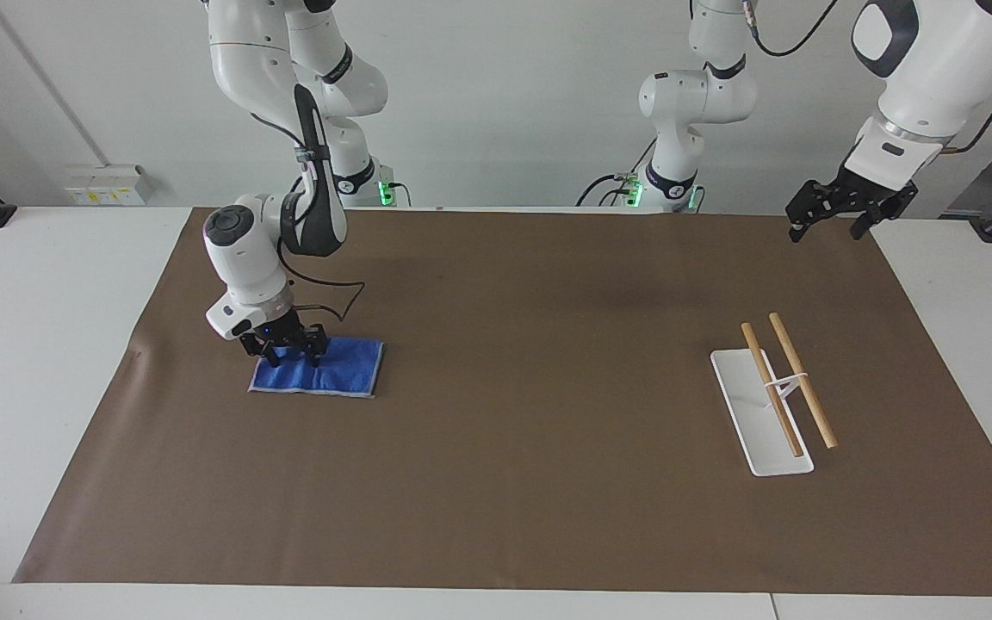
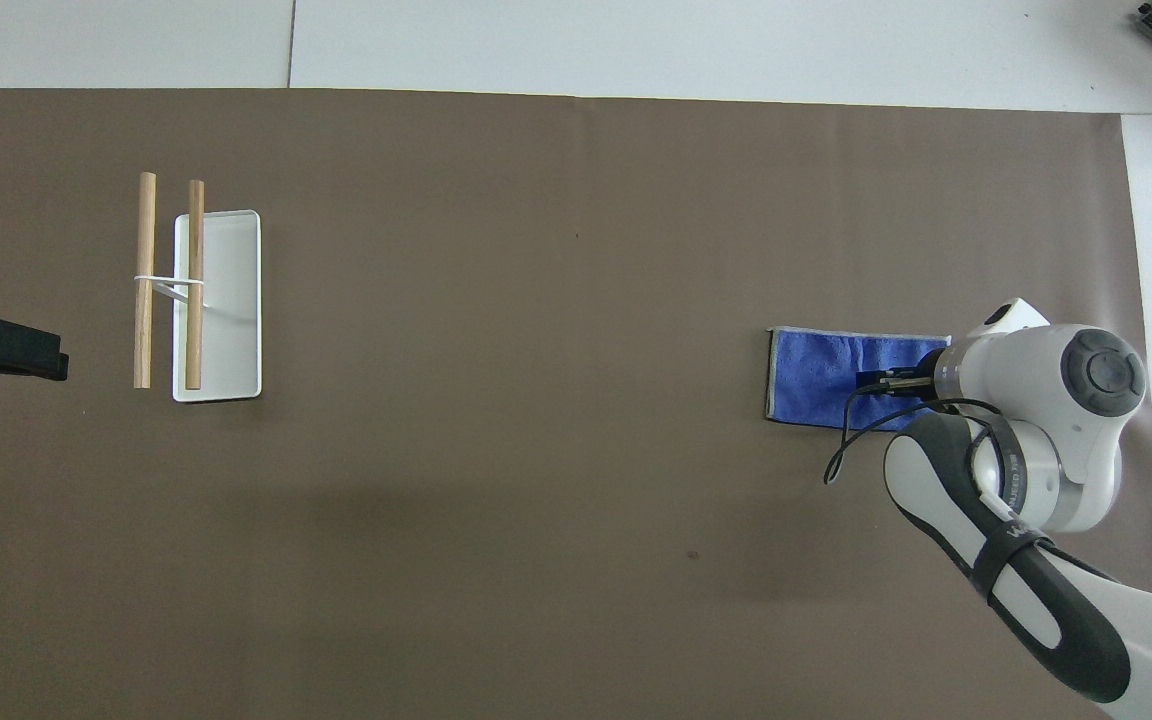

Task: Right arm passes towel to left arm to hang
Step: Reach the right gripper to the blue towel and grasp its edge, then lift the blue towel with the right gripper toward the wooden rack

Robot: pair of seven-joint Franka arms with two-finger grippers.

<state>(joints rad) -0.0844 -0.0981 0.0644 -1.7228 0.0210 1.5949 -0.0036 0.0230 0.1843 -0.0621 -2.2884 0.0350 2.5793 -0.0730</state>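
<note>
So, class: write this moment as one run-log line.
right gripper: down on towel, at its middle | towel: flat on mat | left gripper: open, waiting over mat end | rack: bare

The small rectangular bright-blue terry towel (image 1: 324, 372) lies flat on the brown mat (image 1: 513, 430) covering the surface, toward the right arm's end. The right end effector (image 1: 285, 349) is down on the towel's middle. The white tray with two wooden rods (image 1: 763, 413) lies toward the left arm's end. The left end effector (image 1: 836, 215) hangs over that end's middle.
</note>
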